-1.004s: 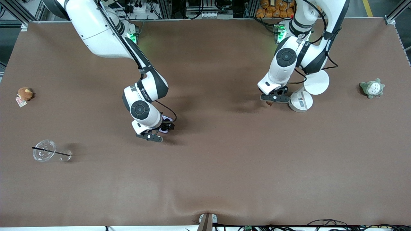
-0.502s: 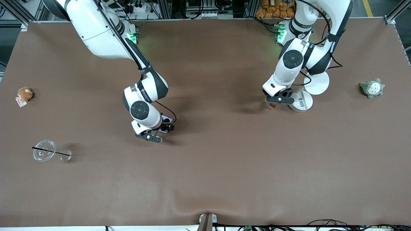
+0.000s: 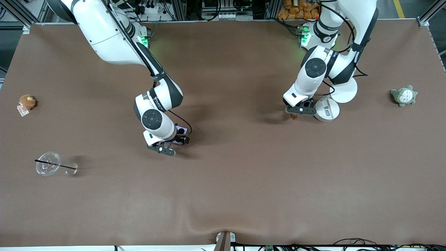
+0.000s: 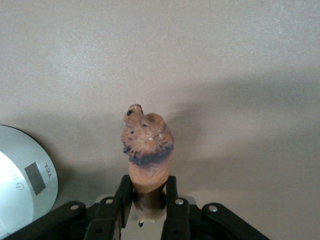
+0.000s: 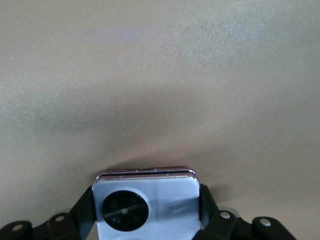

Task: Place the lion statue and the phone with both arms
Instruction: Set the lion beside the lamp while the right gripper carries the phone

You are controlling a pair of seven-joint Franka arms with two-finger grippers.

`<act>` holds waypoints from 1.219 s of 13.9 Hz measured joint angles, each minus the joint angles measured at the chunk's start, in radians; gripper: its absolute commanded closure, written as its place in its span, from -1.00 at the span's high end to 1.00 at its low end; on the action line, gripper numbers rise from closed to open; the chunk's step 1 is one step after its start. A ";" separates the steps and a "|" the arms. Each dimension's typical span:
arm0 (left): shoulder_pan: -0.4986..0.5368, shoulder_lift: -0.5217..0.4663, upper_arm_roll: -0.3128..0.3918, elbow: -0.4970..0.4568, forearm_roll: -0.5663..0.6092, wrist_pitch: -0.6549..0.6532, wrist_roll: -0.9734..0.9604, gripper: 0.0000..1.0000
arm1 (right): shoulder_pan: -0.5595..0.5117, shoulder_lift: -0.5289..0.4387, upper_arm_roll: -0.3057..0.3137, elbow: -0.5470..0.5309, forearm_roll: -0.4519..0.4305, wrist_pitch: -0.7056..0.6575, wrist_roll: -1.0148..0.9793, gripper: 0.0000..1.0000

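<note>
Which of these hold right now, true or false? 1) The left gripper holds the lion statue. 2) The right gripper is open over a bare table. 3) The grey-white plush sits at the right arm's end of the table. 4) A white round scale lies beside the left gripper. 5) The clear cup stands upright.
1) True: the left gripper is shut on the lion statue.
2) False: the right gripper is shut on the phone.
3) False: the grey-white plush lies at the left arm's end; the brown plush is at the right arm's end.
4) True: the scale lies right beside it.
5) True: the clear cup stands upright.
</note>
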 measured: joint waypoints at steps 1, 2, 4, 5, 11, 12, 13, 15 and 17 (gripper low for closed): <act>0.003 0.001 0.000 0.000 0.000 0.000 0.000 -0.70 | 0.000 0.002 -0.001 0.000 0.000 0.002 0.000 -0.23; 0.005 0.003 0.000 0.000 0.000 0.000 0.000 -0.07 | 0.000 0.001 -0.002 0.000 0.000 0.002 0.000 -0.23; 0.006 0.008 0.000 0.000 0.000 0.002 0.001 0.31 | -0.002 -0.003 -0.015 0.008 -0.002 0.001 -0.001 -0.23; 0.006 0.008 0.000 0.000 0.000 0.003 0.001 0.99 | -0.006 -0.015 -0.027 0.014 -0.006 -0.005 -0.012 -0.23; 0.006 -0.001 -0.006 0.018 0.000 0.009 0.001 1.00 | -0.219 -0.145 -0.056 0.026 -0.013 -0.103 -0.363 -0.22; 0.006 -0.011 -0.007 0.024 0.000 0.003 0.001 1.00 | -0.276 -0.144 -0.057 0.024 -0.013 -0.097 -0.452 -0.22; 0.006 -0.027 -0.008 0.036 0.000 -0.022 0.001 1.00 | -0.339 -0.139 -0.058 0.019 -0.013 -0.080 -0.552 -0.22; 0.006 -0.065 -0.010 0.089 0.000 -0.143 0.001 1.00 | -0.443 -0.116 -0.058 0.011 -0.013 -0.020 -0.714 -0.22; 0.006 -0.098 -0.013 0.184 -0.007 -0.319 0.001 1.00 | -0.492 -0.081 -0.057 0.010 -0.013 0.046 -0.785 -0.21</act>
